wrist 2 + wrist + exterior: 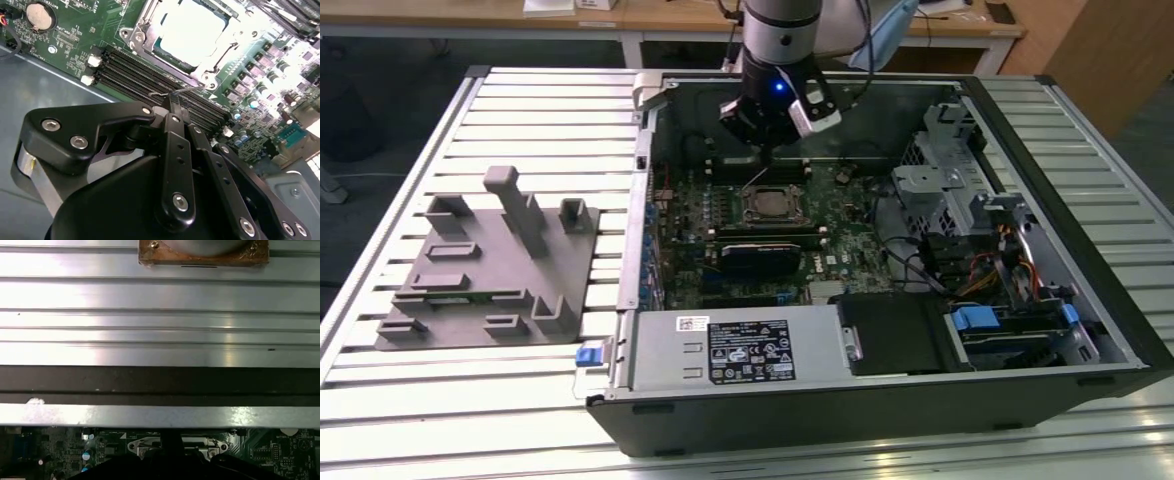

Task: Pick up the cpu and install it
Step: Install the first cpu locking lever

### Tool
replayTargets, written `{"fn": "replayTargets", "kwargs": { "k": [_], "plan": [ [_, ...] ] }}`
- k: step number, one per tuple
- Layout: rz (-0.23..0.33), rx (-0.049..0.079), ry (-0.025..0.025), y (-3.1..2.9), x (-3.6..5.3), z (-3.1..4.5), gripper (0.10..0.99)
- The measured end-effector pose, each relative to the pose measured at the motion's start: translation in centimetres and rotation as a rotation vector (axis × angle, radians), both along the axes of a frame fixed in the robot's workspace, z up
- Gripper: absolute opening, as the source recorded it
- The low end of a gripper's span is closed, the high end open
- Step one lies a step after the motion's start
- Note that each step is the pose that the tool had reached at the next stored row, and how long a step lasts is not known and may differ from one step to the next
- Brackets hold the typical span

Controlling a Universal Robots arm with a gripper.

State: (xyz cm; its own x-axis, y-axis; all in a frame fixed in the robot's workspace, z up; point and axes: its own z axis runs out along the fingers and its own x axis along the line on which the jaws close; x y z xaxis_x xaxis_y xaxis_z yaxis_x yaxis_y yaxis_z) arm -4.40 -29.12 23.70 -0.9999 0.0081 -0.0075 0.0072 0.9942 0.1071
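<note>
Black gripper [172, 107], fingers pressed together on nothing, hangs at twelve o'clock of the flat, square, silver-topped cpu [192, 30] seated in its socket.

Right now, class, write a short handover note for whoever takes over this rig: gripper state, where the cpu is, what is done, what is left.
Gripper: fingers shut, tip at the thin wire lever beside the socket; whether it actually grips the lever is unclear.
Cpu: seated in the motherboard socket, metal frame around it, inside the open case.
Done: cpu is placed in the socket.
Left: in the exterior view the lever stands raised, so the socket seems not yet locked.
</note>
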Motion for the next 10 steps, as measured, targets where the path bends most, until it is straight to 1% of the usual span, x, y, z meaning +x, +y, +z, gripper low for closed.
{"fn": "replayTargets", "kwargs": {
  "k": [4,10],
  "plan": [
    [0.0,-0.001,0.0002,-0.01,0.19,-0.19,0.106],
    [0.0,-0.009,0.0001,-0.01,0.8,-0.53,0.106]
  ]
}}
